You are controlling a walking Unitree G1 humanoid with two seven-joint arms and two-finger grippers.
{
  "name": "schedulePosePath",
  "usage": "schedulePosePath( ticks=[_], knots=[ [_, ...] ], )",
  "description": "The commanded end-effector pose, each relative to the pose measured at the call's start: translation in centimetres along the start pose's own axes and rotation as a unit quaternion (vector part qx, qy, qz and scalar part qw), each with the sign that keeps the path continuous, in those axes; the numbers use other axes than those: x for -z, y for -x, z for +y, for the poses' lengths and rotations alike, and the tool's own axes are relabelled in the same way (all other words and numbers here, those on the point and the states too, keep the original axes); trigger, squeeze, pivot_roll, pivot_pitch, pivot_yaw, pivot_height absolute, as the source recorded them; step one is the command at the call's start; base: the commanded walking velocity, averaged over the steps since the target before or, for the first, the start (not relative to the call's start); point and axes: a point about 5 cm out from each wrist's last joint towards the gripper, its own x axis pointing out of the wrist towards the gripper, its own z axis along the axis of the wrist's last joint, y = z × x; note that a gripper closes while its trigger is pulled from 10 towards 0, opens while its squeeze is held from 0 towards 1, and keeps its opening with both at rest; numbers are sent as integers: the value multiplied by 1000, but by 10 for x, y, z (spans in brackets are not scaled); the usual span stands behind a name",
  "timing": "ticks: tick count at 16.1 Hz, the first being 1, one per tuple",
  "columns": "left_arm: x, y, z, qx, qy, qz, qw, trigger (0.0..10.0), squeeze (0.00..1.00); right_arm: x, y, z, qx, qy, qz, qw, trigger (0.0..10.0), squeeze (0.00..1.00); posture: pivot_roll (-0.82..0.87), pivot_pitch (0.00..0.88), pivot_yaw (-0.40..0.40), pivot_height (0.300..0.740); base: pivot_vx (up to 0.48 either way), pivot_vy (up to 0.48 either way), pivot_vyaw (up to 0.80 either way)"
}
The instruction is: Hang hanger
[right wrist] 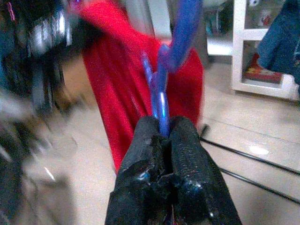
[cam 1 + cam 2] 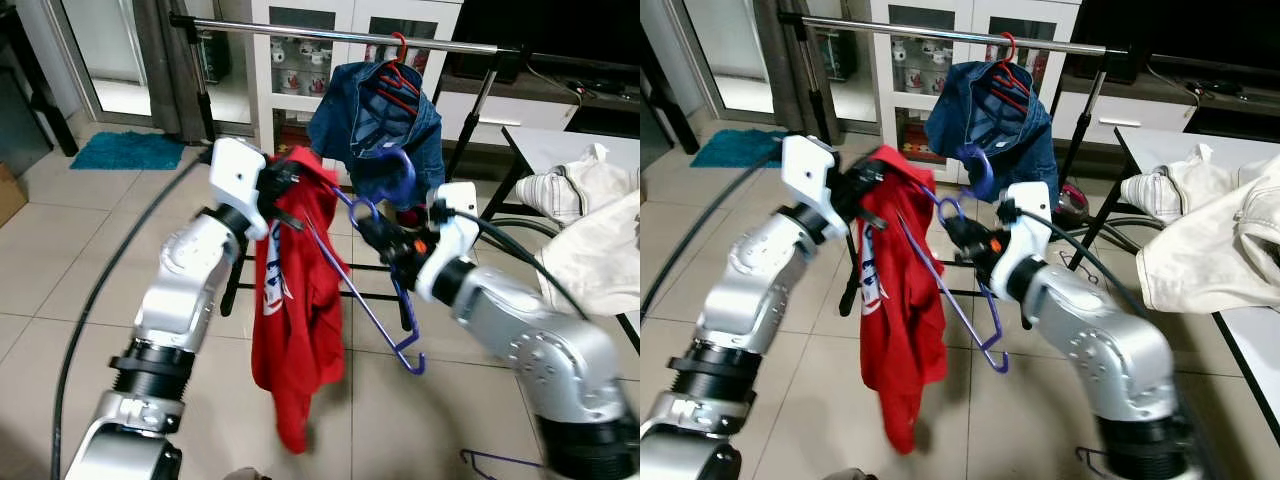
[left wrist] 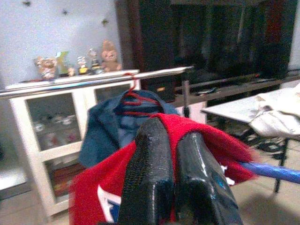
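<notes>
A red shirt (image 2: 295,300) hangs from a purple hanger (image 2: 372,310) held in mid air below the metal clothes rail (image 2: 330,35). My left gripper (image 2: 283,185) is shut on the shirt's shoulder at the hanger's end. My right gripper (image 2: 372,232) is shut on the hanger's neck just under its purple hook (image 2: 400,172). In the right wrist view the black fingers (image 1: 187,159) clamp the purple wire (image 1: 161,101). A blue denim jacket (image 2: 375,125) on a red hanger (image 2: 398,62) hangs on the rail right behind the hook.
The rail's black legs (image 2: 470,120) stand on the tiled floor. A white cabinet (image 2: 300,70) is behind it. A table (image 2: 560,145) with white clothes (image 2: 590,230) is at the right. Another purple hanger (image 2: 495,460) lies on the floor near my right arm.
</notes>
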Motion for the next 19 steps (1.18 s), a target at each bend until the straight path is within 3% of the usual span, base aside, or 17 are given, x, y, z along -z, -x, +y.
schedulePosePath(
  ticks=[1, 5, 7, 11, 14, 17, 19],
  knots=[
    [-31, -1, 23, -54, -25, -63, 996, 0, 0, 24, 10, -17, 52, 36, 85, 994, 10000, 0, -50, 0, -37, 740, 0, 0, 0],
    [-27, 0, 20, -54, -28, -55, 997, 0, 0, 15, 26, -27, 81, 36, 86, 992, 10000, 0, -61, 0, -38, 740, 0, 0, 0],
    [-21, -1, 13, -30, -24, -41, 998, 0, 0, 2, 29, -25, 63, -5, 20, 998, 10000, 0, -64, 0, -39, 740, 0, 0, 0],
    [6, 5, -9, 51, -74, 26, 996, 0, 0, -8, 31, -29, 68, -111, -34, 991, 10000, 0, -61, 0, -40, 740, 0, 0, 0],
    [13, 6, -25, 91, -72, 39, 992, 0, 0, 2, 27, -31, 90, -144, -10, 985, 10000, 0, -62, 0, -42, 740, 0, 0, 0],
    [5, 1, -53, 138, -36, 7, 990, 0, 0, 22, 11, -23, 140, -159, 39, 976, 10000, 0, -57, 0, -54, 740, 0, 0, 0],
    [1, 1, -62, 152, -25, -5, 988, 0, 0, 26, 6, -24, 177, -157, 49, 970, 10000, 0, -57, 0, -55, 740, 0, 0, 0]
  ],
)
